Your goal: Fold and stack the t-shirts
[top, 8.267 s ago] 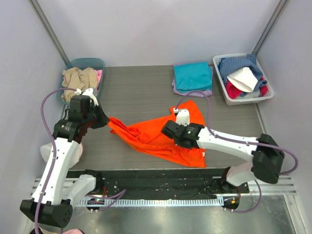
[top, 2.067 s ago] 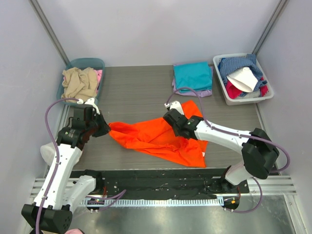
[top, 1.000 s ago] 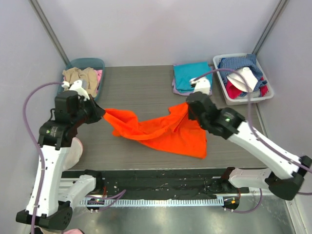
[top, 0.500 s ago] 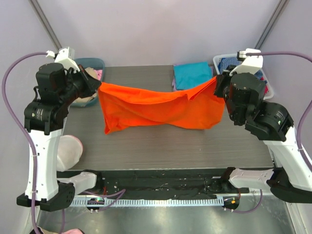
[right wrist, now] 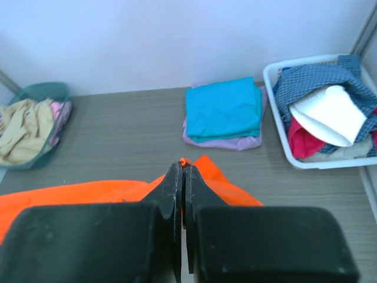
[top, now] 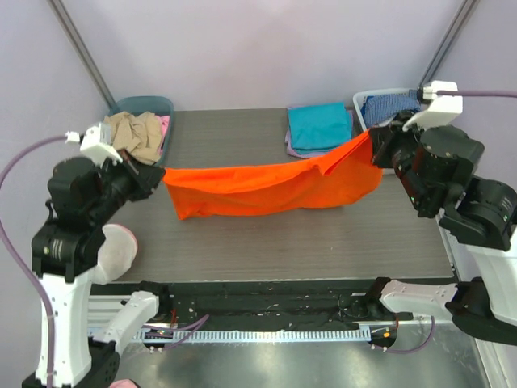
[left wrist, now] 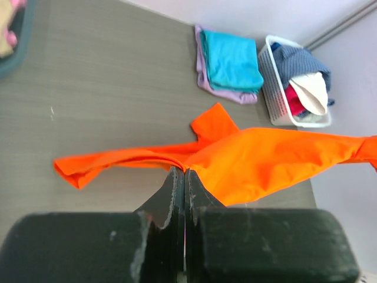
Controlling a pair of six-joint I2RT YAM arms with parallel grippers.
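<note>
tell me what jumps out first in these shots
The bright orange t-shirt grabs the eye: it hangs stretched above the middle of the table, pinched at its ends by the left gripper and the right gripper. Behind it, at the far edge, a folded teal t-shirt lies on a lavender t-shirt, beside a white basket of clothes.

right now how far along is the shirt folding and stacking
Done: the teal t-shirt lies folded on top of the folded lavender t-shirt at the back of the table. In hand: the orange t-shirt is stretched out unfolded between the left gripper and the right gripper, both shut on its edge. Left: lay it flat, fold it and set it on that stack.
</note>
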